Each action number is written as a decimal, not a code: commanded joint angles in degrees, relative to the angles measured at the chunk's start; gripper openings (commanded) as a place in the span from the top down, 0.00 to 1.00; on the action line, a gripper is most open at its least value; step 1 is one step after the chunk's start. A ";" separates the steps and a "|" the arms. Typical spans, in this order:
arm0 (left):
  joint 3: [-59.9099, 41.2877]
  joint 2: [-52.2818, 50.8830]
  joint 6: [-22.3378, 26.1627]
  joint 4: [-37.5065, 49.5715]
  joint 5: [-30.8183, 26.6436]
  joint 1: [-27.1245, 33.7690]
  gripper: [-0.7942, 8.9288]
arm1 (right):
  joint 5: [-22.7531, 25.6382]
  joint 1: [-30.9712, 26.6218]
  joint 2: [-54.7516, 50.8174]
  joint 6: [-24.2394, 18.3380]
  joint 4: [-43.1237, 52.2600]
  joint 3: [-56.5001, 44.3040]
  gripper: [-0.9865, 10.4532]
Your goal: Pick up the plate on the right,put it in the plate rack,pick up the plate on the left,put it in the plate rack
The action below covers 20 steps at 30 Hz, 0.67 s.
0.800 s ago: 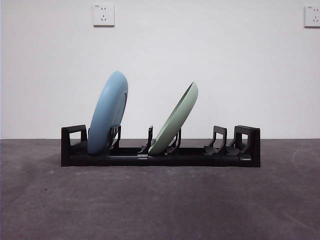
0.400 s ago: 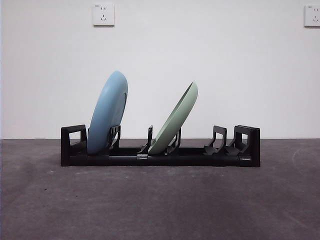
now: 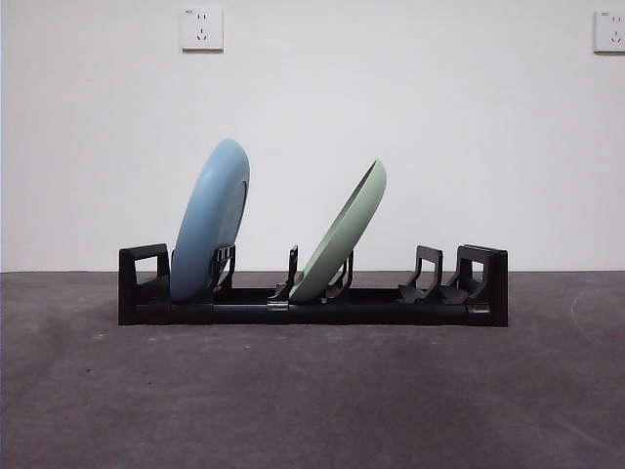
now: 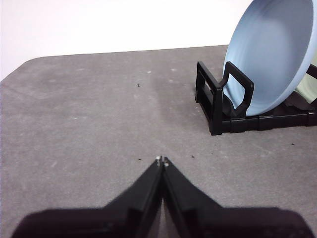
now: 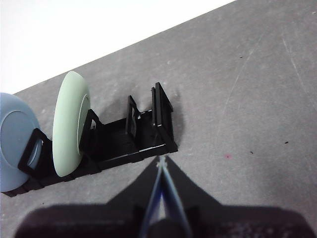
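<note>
The black plate rack [image 3: 312,305] stands across the middle of the grey table. A light blue plate [image 3: 211,221] leans in its left slots, and a pale green plate [image 3: 344,233] leans in the middle slots. The rack's right slots [image 3: 430,278] hold nothing. My left gripper [image 4: 162,160] is shut and empty, back from the rack's left end [image 4: 215,101], where the blue plate [image 4: 272,54] shows. My right gripper [image 5: 159,161] is shut and empty, just short of the rack's right end [image 5: 161,121]; the green plate [image 5: 71,121] stands further along. Neither arm shows in the front view.
Two wall sockets [image 3: 202,28] hang on the white wall behind the table. Grey tabletop [image 3: 312,401] stretches in front of the rack and to both sides of it.
</note>
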 commanded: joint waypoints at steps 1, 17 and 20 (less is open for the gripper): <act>-0.81 -0.04 -0.55 -0.15 -0.09 0.11 0.92 | 0.20 0.07 0.02 0.55 0.35 -0.44 0.91; -0.81 -0.04 -0.55 -0.13 -0.09 0.11 0.92 | 1.27 -1.33 -6.32 -13.29 1.09 -1.25 0.91; -0.81 -0.04 -0.55 -0.13 -0.09 0.11 0.92 | 1.16 -3.45 -10.51 -20.87 3.85 -4.55 0.91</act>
